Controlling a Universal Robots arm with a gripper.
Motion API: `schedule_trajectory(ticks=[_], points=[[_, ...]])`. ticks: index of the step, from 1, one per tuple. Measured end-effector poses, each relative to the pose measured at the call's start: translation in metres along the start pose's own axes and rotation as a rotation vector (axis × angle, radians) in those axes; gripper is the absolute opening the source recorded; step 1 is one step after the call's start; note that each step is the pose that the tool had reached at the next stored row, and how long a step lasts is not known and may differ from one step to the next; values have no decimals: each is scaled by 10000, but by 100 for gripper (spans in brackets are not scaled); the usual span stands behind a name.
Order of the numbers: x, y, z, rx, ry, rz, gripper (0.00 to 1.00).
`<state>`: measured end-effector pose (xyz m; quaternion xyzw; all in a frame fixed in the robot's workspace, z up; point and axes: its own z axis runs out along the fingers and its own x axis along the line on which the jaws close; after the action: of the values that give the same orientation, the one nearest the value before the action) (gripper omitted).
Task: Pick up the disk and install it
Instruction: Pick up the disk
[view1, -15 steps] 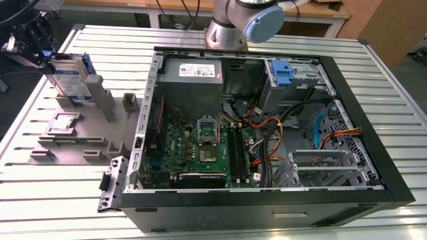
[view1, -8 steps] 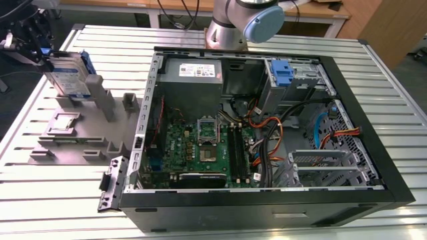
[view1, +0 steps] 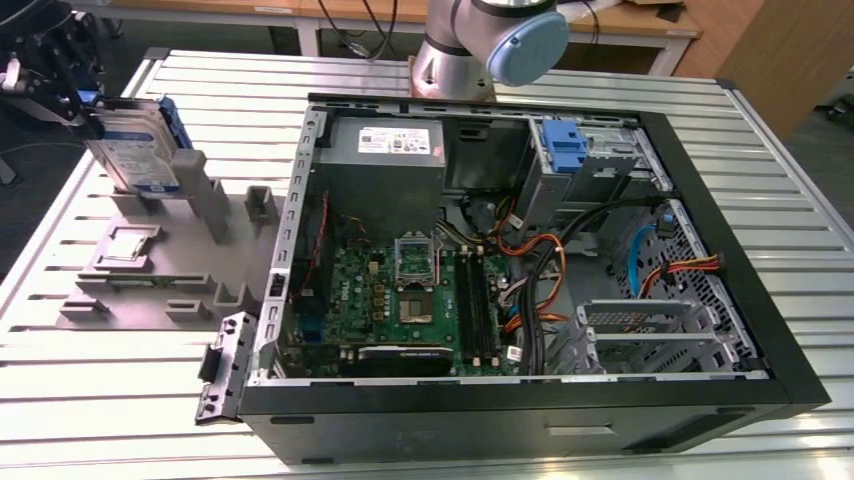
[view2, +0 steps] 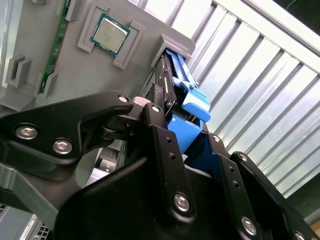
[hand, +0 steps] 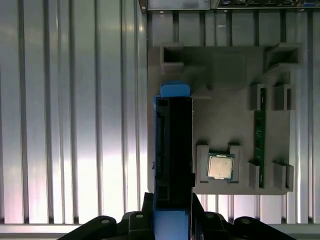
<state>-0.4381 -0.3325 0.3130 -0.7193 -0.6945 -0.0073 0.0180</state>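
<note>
**Disk gripped on edge at the grey tray**

The gripper (view1: 80, 100) is seen over the grey tray (view1: 134, 300), which lies on the slatted metal table (view1: 107, 400) near its edge at the exterior view's left. The disk (view1: 134, 150) is held there on edge, slightly tilted, with its labelled face showing in the exterior view and its lower end hidden behind an upright post of the tray.

In both wrist views the gripper (hand: 172, 222) (view2: 187, 135) is closed on the disk (hand: 174, 150) (view2: 167, 82). Its black fingers (view2: 160, 135) are pressed against the blue bracket on either side. Whether the disk's lower end touches the tray cannot be told.

A processor chip (hand: 220, 166) is seated in a pocket of the tray just beside the disk, and a green memory stick (hand: 258, 145) is set on edge in a slot further along.

The open computer case (view1: 534, 400) is placed on the table just beside the tray, towards the exterior view's right. The disk is well apart from the case's interior.
</note>
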Motion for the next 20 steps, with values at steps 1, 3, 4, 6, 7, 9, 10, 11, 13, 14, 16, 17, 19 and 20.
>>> schedule_trajectory(ticks=[1,3,4,6,7,9,10,11,13,14,16,17,19,20], points=[[0,0,-7,0,-1,0,37],[1,0,-21,0,-3,0,37],[1,0,-28,0,-4,0,37],[1,-1,-43,0,-6,0,37],[2,-1,-51,0,-8,0,37],[2,-1,-68,-1,-10,0,37],[3,-1,-76,0,-10,0,37],[3,-1,-84,-1,-12,0,37],[4,-2,-99,-1,-14,0,37],[4,-2,-108,0,-16,0,37],[4,-2,-125,-1,-20,0,37],[5,-2,-133,-1,-22,0,37],[5,-2,-149,-1,-26,0,37],[5,-2,-157,-1,-29,0,37]])
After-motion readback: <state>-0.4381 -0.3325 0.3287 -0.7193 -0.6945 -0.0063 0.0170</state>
